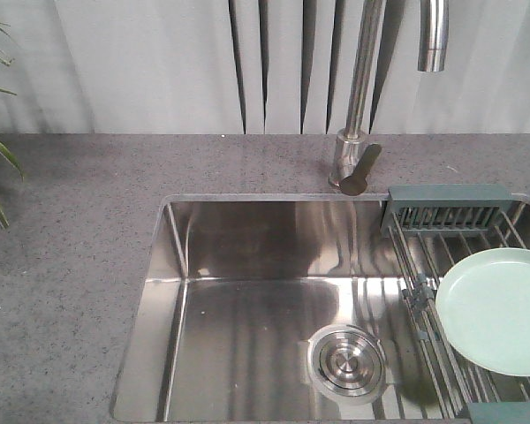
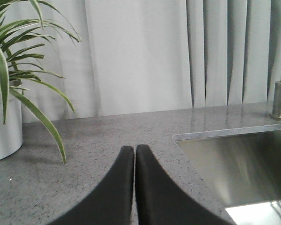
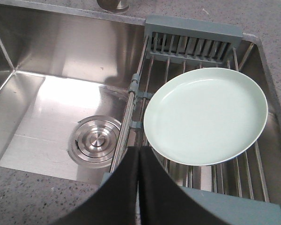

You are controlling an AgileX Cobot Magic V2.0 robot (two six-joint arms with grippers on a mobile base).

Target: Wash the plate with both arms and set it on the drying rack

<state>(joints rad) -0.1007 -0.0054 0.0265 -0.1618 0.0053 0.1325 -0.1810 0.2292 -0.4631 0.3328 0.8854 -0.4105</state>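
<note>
The pale mint-green plate [image 1: 496, 309] [image 3: 206, 115] lies flat on the steel rods of the drying rack [image 1: 442, 265] [image 3: 178, 58], which spans the right side of the sink. My right gripper [image 3: 138, 150] is shut with nothing in it. It hovers above the rack's near plastic end, just short of the plate's near-left rim. My left gripper [image 2: 134, 149] is shut and empty too, over the grey countertop to the left of the sink. Neither arm appears in the front view.
The steel sink basin [image 1: 247, 300] has a round drain [image 1: 346, 360] [image 3: 94, 140]. A faucet [image 1: 362, 88] with a lever handle stands behind it. A potted plant [image 2: 9, 93] stands on the speckled grey countertop [image 1: 71, 230] at the left. Grey curtains hang behind.
</note>
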